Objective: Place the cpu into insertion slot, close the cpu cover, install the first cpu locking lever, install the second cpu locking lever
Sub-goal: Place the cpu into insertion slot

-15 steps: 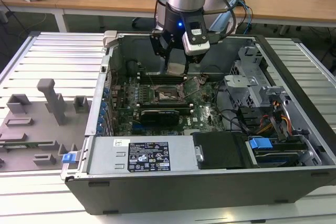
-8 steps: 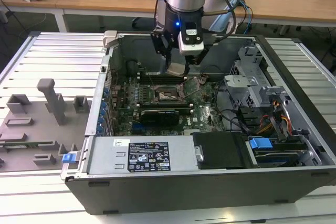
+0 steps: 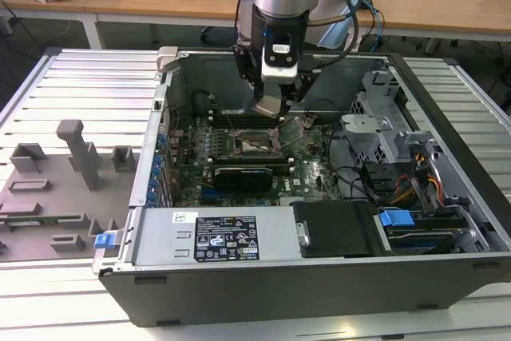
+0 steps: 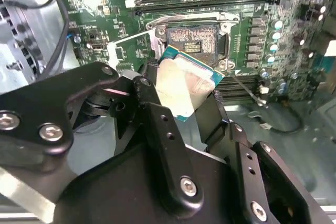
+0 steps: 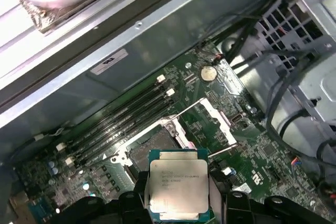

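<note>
Green motherboard [image 3: 313,172] lies inside the open computer case [image 3: 239,285] in the exterior view, and the gripper [image 3: 271,107] hangs just above the insertion slot [image 3: 257,143]. In the second wrist view the black fingers [image 4: 152,103] are clamped on two opposite edges of the cpu [image 4: 189,85] (metal top towards the camera), held tilted and apart from the bare slot. In the first wrist view the cpu cover [image 5: 216,120] stands swung open at the slot's edge, near the long memory slots [image 5: 126,121].
</note>
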